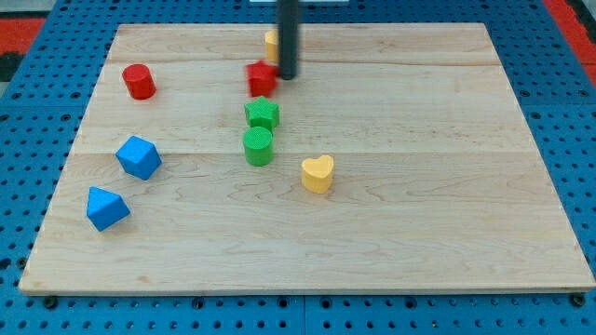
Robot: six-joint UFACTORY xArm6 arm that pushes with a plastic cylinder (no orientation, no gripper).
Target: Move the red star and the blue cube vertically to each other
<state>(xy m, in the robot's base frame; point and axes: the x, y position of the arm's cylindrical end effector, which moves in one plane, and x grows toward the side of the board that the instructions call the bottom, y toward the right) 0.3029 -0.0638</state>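
The red star (261, 78) lies near the top middle of the wooden board (419, 186). My tip (288, 77) stands right against its right side, the dark rod coming down from the view's top. The blue cube (139, 156) sits at the left, far from my tip. A second blue block (106, 207), wedge-like, lies below and left of the cube.
A red cylinder (139, 81) is at the upper left. A yellow block (271, 44) shows partly behind the rod. A green star-like block (263, 113) and a green cylinder (258, 146) sit below the red star. A yellow heart (318, 173) lies right of them.
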